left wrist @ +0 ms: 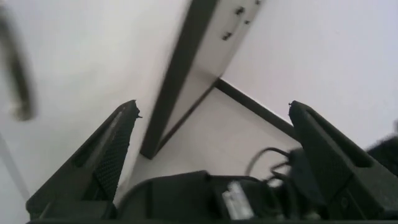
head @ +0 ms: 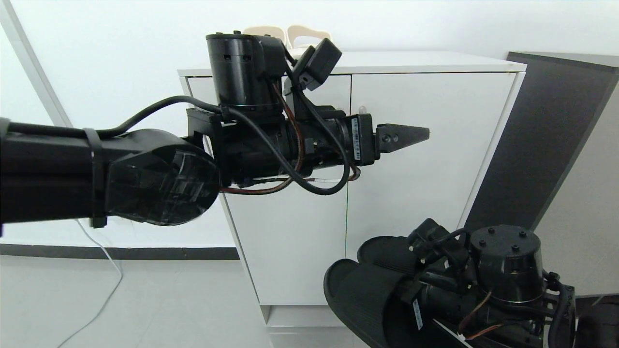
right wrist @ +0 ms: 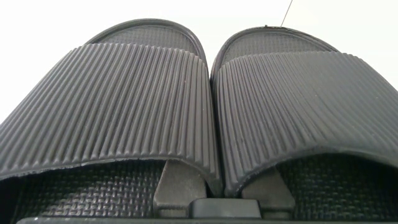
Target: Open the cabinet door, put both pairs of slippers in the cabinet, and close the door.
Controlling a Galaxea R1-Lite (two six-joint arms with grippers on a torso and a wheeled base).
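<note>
The white cabinet (head: 425, 159) has both doors shut. A beige pair of slippers (head: 286, 36) rests on its top at the back. My left gripper (head: 404, 136) hangs in front of the upper part of the right door, close to the seam between the doors. In the left wrist view this gripper (left wrist: 214, 134) is open, its fingers (left wrist: 106, 162) spread wide with nothing between them. Low on the right, before the cabinet's foot, my right gripper (head: 411, 290) is shut on a black ribbed pair of slippers (head: 362, 285). The two black slippers (right wrist: 137, 99) lie side by side, the right gripper (right wrist: 222, 186) clamping their inner edges.
A dark grey panel (head: 546, 145) leans or stands against the cabinet's right side. A thin white cable (head: 104, 295) trails over the grey floor at the left. A white wall with a dark skirting (head: 121, 252) runs behind.
</note>
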